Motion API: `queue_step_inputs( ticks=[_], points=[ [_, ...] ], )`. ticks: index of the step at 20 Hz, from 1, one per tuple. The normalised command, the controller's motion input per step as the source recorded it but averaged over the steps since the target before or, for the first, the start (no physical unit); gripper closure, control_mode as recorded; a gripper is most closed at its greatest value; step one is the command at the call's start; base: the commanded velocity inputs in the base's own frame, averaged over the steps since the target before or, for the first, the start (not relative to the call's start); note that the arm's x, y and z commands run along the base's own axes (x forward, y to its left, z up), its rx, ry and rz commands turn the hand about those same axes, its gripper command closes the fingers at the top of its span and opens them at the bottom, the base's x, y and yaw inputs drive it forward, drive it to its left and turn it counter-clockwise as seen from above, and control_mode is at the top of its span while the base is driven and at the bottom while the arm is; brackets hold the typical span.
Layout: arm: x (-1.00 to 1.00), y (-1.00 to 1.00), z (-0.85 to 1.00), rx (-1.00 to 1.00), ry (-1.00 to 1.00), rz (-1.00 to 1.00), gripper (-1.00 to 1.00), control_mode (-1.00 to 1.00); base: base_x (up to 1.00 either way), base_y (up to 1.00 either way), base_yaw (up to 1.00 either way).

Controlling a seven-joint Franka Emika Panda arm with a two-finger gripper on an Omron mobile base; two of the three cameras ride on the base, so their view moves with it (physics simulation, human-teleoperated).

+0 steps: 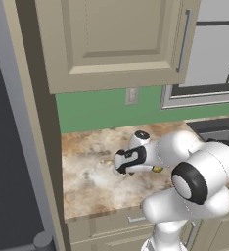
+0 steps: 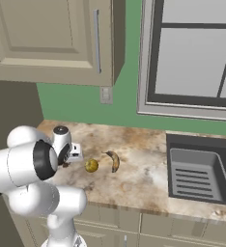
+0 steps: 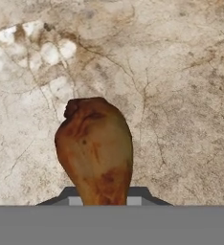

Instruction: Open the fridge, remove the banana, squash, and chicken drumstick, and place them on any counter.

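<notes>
The gripper (image 3: 102, 202) pinches the chicken drumstick (image 3: 95, 149) between its two dark fingertips, the thick brown end hanging just above the mottled worktop (image 3: 181, 95). In the hand view, bare stone surface lies to the left, right and beyond the drumstick.

Taking the drumstick as the landmark: from the right base view, the round yellow-olive squash (image 2: 91, 165) rests on the worktop just to its right, and the curved banana (image 2: 114, 160) lies just beyond the squash, the two close together but apart. Further right, a wide stretch of open worktop runs to the dark sink (image 2: 202, 173). The worktop's brown front edge passes near the drumstick, toward the robot.

In the left base view, the gripper (image 1: 117, 166) hovers over mid-worktop, with clear surface between it and the fridge (image 1: 11, 147) at far left. A beige wall cabinet (image 1: 116, 39) hangs overhead.
</notes>
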Motion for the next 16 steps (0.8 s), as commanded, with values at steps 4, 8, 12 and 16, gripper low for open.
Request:
queue_step_inputs(
  ticks=[4,8,12,16],
  points=[
    [0.04,0.07,-0.31,0.00,0.01,0.00,-1.00,-1.00,0.00,0.00,0.00],
    [-0.01,0.01,-0.08,0.00,0.00,0.00,-1.00,-1.00,0.00,0.00,0.00],
    [-0.20,0.00,0.02,0.00,0.00,0.00,-1.00,-1.00,0.00,0.00,0.00],
    [-0.23,0.00,0.38,0.00,-0.05,0.00,-1.00,-1.00,0.00,0.00,0.00]
  ],
)
